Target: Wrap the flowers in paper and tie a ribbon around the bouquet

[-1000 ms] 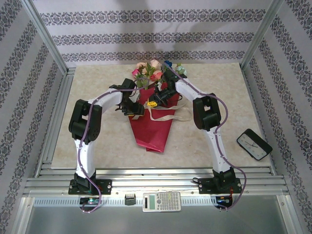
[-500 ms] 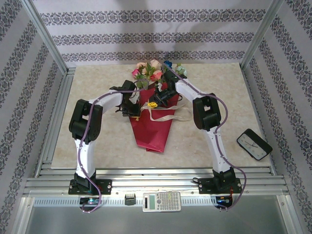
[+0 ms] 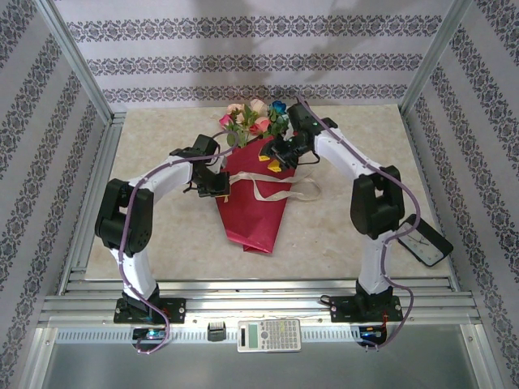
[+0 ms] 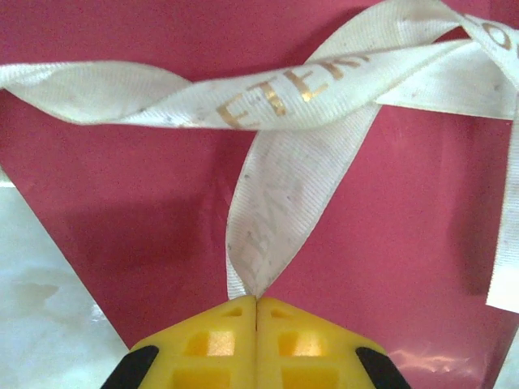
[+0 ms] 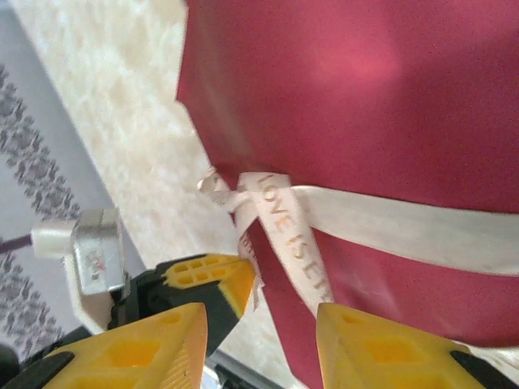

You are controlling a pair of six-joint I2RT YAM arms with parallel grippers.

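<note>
Your left tool (image 4: 256, 303) is pinched shut on the ribbon (image 4: 276, 203) over the red paper (image 4: 138, 219) — your right tool (image 5: 263, 332) hangs partly open, gripping nothing.

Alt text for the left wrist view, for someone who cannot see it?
The left gripper, its yellow fingertips closed together at the bottom centre, pinches the end of the cream ribbon, which bears gold lettering. The ribbon rises from there and crosses another stretch of itself over the red paper; pale table shows at the lower left.
</note>
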